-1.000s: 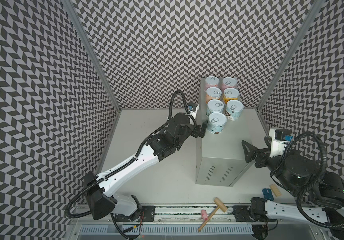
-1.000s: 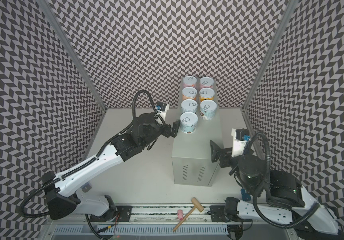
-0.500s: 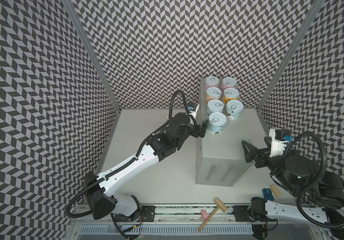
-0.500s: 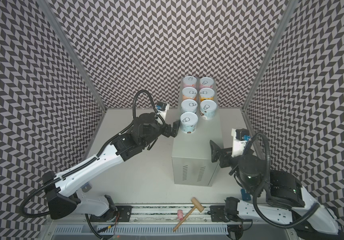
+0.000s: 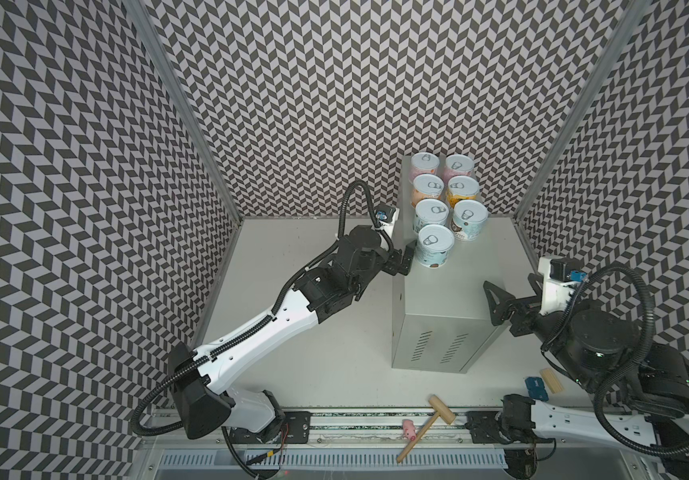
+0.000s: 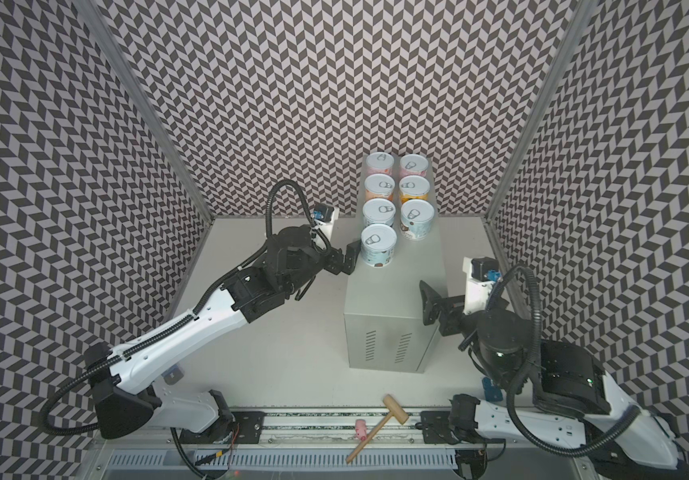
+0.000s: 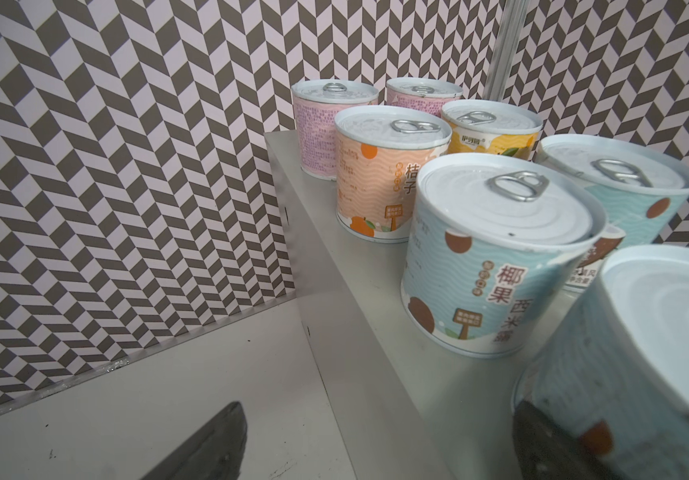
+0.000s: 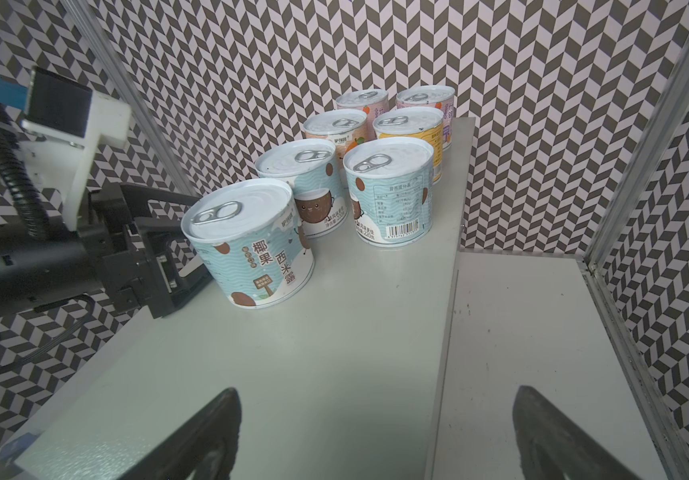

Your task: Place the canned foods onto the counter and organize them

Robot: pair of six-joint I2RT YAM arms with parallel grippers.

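Nothing visibly shifts since a second ago — the left gripper (image 5: 403,259) gapes empty beside the nearest can (image 5: 435,245), the right gripper (image 5: 513,286) likewise spread, empty; all seven canned foods (image 5: 431,212) stand on the counter (image 5: 438,299).

Pastel cans (image 5: 431,212) — pink, orange, pale blue, grey counter (image 5: 438,299), black-white chevron walls (image 5: 334,83)

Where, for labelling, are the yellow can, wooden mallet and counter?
yellow can (image 5: 462,186), in a top view, lid centre
wooden mallet (image 5: 441,410), in a top view, head
counter (image 5: 438,291), in a top view, bare top
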